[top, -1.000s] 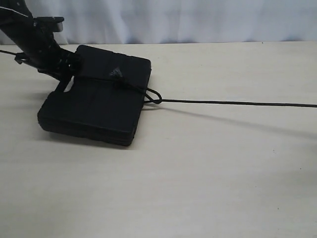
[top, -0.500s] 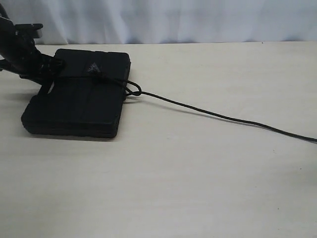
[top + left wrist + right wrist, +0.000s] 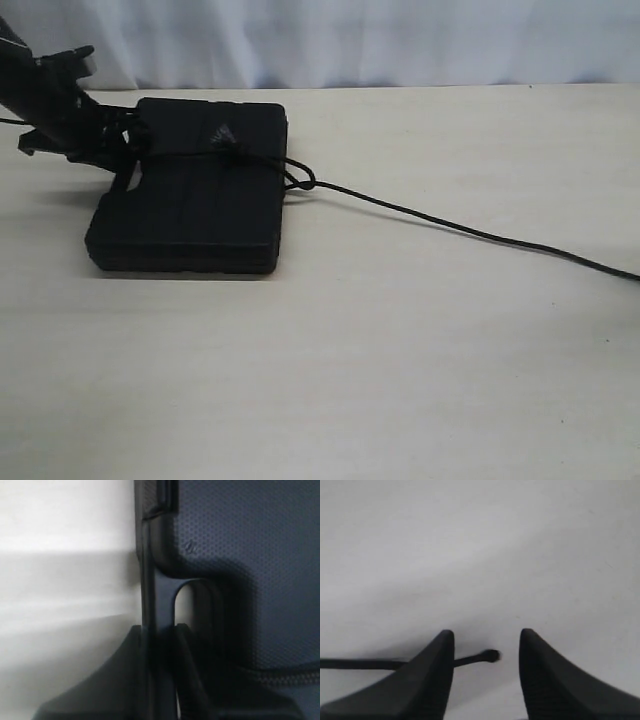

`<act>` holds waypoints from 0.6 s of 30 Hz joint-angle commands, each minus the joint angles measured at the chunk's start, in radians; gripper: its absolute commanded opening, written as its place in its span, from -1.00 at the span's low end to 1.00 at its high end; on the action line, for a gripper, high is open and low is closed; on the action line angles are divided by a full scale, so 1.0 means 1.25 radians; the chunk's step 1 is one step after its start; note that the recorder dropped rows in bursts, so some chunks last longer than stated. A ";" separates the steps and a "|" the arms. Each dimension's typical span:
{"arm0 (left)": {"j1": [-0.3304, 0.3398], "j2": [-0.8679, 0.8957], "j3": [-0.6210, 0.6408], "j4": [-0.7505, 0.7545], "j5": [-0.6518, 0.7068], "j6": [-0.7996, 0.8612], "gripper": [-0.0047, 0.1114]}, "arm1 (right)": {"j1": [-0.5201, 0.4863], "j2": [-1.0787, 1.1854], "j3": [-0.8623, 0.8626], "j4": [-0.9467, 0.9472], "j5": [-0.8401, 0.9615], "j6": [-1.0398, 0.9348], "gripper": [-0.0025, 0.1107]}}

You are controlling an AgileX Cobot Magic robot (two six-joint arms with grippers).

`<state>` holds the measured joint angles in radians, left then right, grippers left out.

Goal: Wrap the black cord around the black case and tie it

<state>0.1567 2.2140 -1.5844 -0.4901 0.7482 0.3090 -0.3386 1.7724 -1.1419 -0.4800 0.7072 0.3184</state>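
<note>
Here the black case (image 3: 190,215), a flat rectangular box of matte plastic with a grooved lid, is lying flat on the pale beige tabletop (image 3: 400,380) at the left of the exterior view, with its moulded handle cutout facing the left gripper (image 3: 112,150). In the left wrist view the black case (image 3: 240,540) is showing a finely pebbled surface. There the left gripper (image 3: 159,630) is clamping the handle bar, one finger on the outer edge and the other reaching into the cutout.

The black cord (image 3: 450,226), a long thin rope, is running across the lid from the handle side. It is passing a small triangular logo (image 3: 225,140) on the far part of the lid and forming a small loop (image 3: 300,184) just off the case's right edge. From the loop it is trailing slackly over the table in a gentle curve and leaving the exterior view at the right. A short stretch of the black cord (image 3: 295,674) is also crossing the lid in the left wrist view.

The right gripper (image 3: 486,632) is holding its jaws apart over bare table. The knobbed tip of the black cord (image 3: 370,664) is lying in the gap between the two fingers, the cord passing beneath one of them; whether it is touching that finger cannot be told. A white curtain (image 3: 350,40) is hanging behind the table
</note>
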 commanded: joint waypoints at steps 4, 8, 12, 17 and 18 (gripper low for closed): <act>-0.119 -0.006 0.002 -0.056 -0.010 0.006 -0.79 | 0.166 -0.014 -0.008 0.012 0.050 -0.019 -0.13; -0.186 -0.006 0.002 -0.056 -0.056 -0.003 -0.47 | 0.231 -0.015 -0.008 0.012 0.095 -0.019 -0.13; -0.219 -0.006 0.002 -0.056 -0.094 -0.060 -0.22 | 0.277 -0.015 -0.008 0.012 0.111 -0.019 -0.13; -0.210 -0.018 -0.042 -0.044 -0.035 -0.057 -0.08 | 0.311 -0.015 -0.008 0.012 0.111 -0.019 -0.13; -0.210 -0.027 -0.056 -0.030 -0.010 -0.057 -0.09 | 0.311 -0.015 -0.008 0.014 0.111 -0.019 -0.13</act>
<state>-0.1127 2.2153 -1.6145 -0.5438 0.6781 0.2433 0.0381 1.7653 -1.1484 -0.4627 0.8370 0.2987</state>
